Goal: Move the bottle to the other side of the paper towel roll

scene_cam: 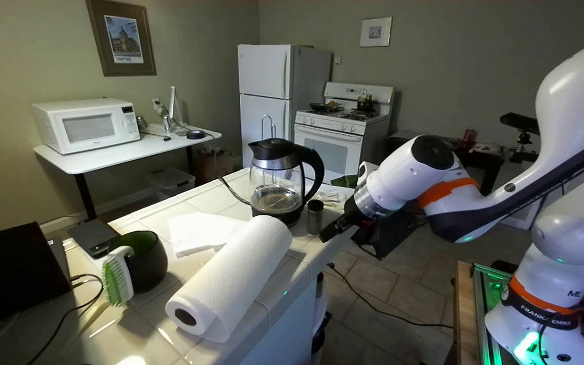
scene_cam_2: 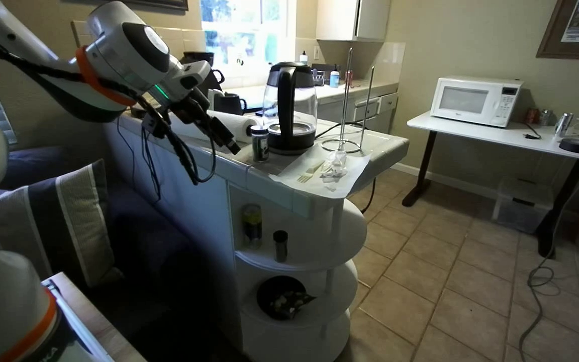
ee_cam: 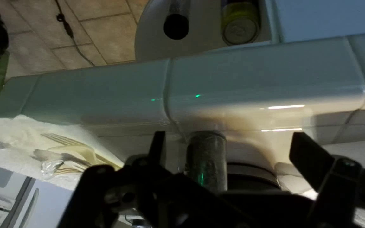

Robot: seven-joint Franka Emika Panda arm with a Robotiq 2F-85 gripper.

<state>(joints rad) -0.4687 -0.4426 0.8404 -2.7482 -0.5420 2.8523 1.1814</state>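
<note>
The step in hand is looking like a reach for the small, dark, upright cylindrical bottle (ee_cam: 206, 158), which is standing on the white tiled bench (ee_cam: 265, 69) near one end of the thick white paper towel roll (scene_cam: 233, 276) and just beside the clear glass, black-handled kettle (scene_cam: 278, 195). The black gripper (ee_cam: 228, 139) is holding its fingers spread, pinching nothing; in the wrist view the bottle is showing between them, nearer the picture's left finger. The next move is probably calling for centring, advancing and closing on the bottle, then lifting clear of the roll. "FRANKA EMIKA" is running across the arm's white base (scene_cam: 545, 324); any lettering on the bottle is proving unreadable.
</note>
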